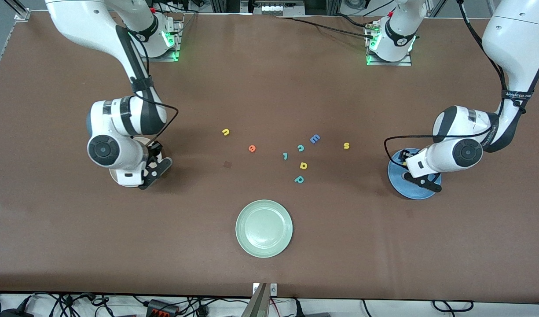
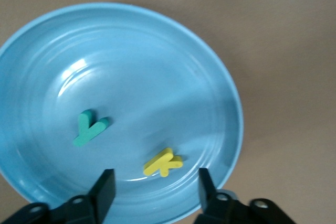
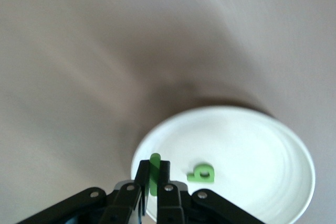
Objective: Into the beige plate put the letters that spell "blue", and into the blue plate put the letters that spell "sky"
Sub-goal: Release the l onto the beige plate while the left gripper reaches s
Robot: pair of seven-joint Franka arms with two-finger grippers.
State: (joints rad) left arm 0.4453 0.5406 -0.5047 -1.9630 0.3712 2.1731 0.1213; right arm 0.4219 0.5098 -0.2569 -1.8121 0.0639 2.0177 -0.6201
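Observation:
My left gripper point(image 2: 155, 179) hangs open over the blue plate point(image 2: 131, 66). The yellow k point(image 2: 163, 162) and the teal y point(image 2: 90, 128) lie loose in that plate. My right gripper point(image 3: 154, 169) is shut on the thin light-green l point(image 3: 155, 160) above the rim of the beige plate point(image 3: 252, 145). The green b point(image 3: 201, 173) lies in the beige plate. On the bare table sit the yellow u point(image 1: 225, 131), the orange e point(image 1: 252, 148) and the yellow s point(image 1: 346, 145). In the front view the left gripper point(image 1: 422, 180) covers much of the blue plate point(image 1: 401, 185).
A pale green plate point(image 1: 264, 228) sits near the front edge. Other letters lie mid-table: a blue E point(image 1: 314, 139), a teal c point(image 1: 300, 148), a small teal l-like piece point(image 1: 285, 156), a yellow d-shaped letter point(image 1: 303, 165) and a teal p point(image 1: 299, 179).

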